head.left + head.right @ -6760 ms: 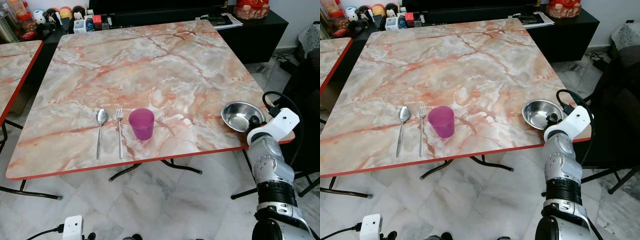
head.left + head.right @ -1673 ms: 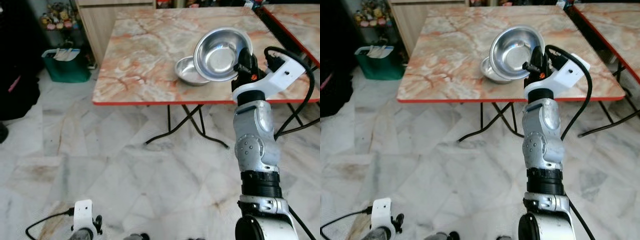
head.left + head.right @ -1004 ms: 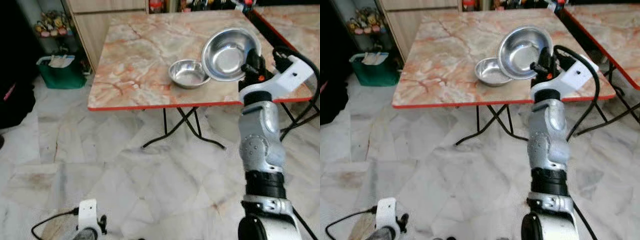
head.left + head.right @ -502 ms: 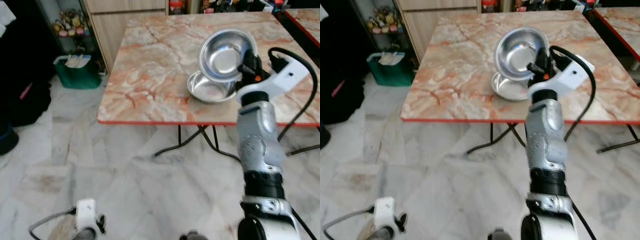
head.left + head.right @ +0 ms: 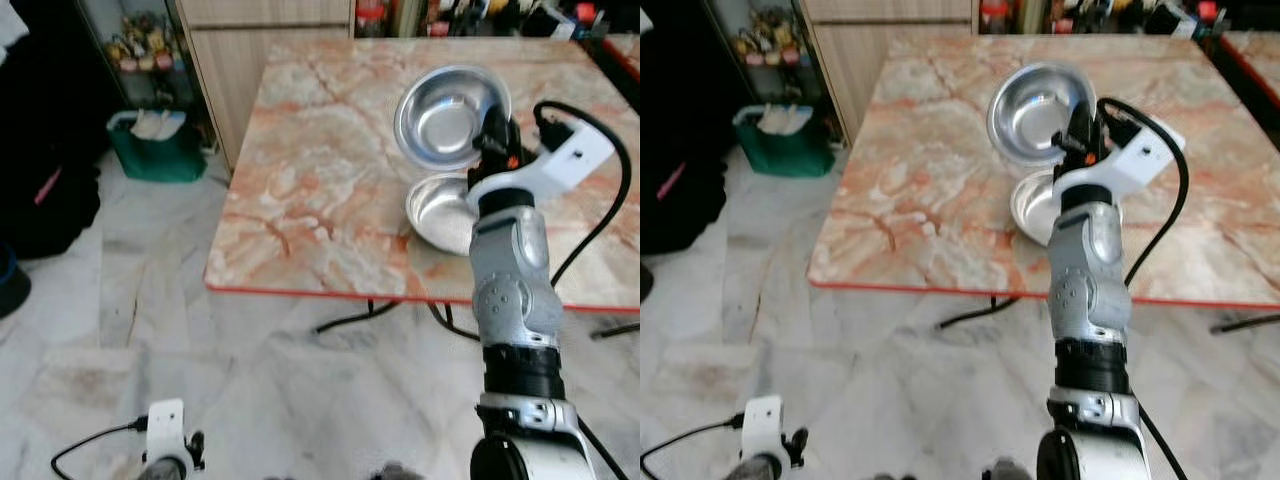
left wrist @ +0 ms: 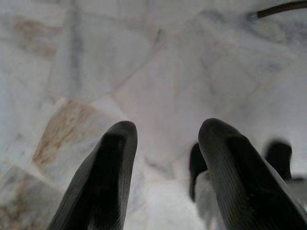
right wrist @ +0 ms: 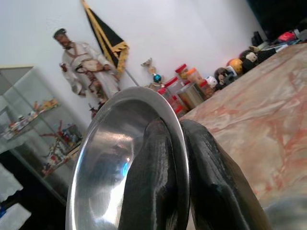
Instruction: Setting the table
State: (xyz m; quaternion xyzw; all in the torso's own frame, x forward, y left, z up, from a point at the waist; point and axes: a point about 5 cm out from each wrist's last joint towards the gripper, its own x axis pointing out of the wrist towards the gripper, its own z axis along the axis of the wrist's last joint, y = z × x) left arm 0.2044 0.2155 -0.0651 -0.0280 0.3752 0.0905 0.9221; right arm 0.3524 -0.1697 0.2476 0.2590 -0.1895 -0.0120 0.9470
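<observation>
Closer now to the table [image 5: 300,190], I see my right end effector [image 5: 497,143] pinching the raised steel bowl [image 5: 445,117] by its rim above a second bowl [image 5: 440,212]; this thin, tilted grip could slip.

A shiny steel bowl [image 5: 450,116] is up in the air, tipped on edge with its hollow facing the camera (rim pinched by the right gripper [image 5: 494,139]). Just below it, a second steel bowl [image 5: 440,213] sits upright on the marble table [image 5: 320,170], near the front edge.
</observation>
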